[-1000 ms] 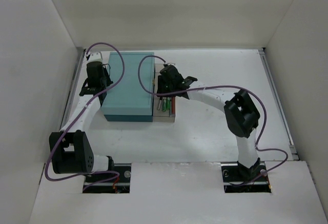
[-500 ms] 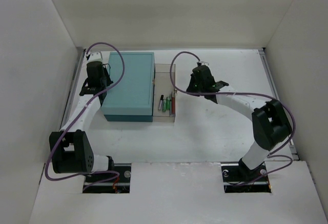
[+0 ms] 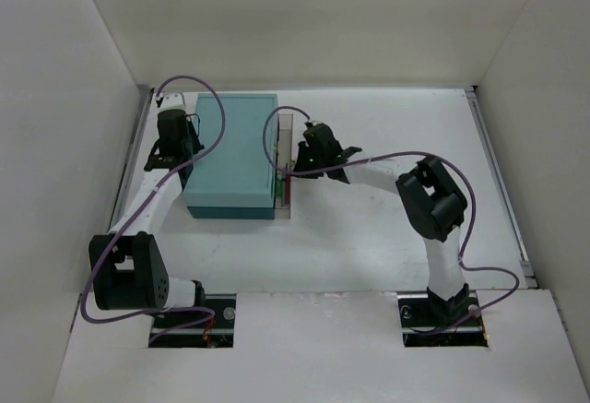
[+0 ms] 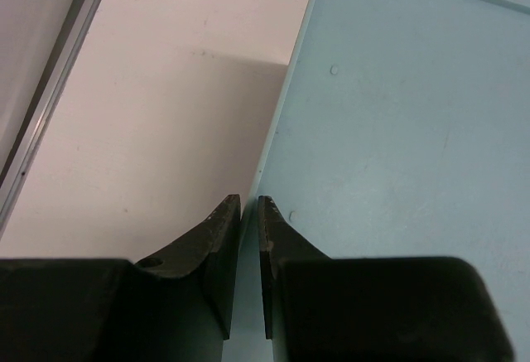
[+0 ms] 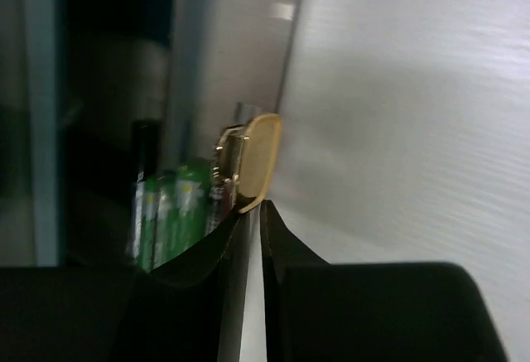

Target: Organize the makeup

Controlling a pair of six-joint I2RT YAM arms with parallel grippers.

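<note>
Showing R gripper [image 5: 251, 209], fingers pinched together at gold drawer tab [image 5: 251, 161]; green pencils [image 5: 170, 213] lie at its 9 o'clock, long axis 12–6; R arm [image 3: 433, 202] nearer.

From above, the right gripper [image 3: 297, 163] covers little of the drawer [image 3: 286, 124]. The pencils [image 3: 281, 184] inside are a sliver, too small to tell apart. The right wrist view is blurred: green pencils [image 5: 170, 213] smear behind the drawer wall, their lower ends hidden. The box [image 4: 397, 130] runs off the left wrist view's top and right edges.
</note>
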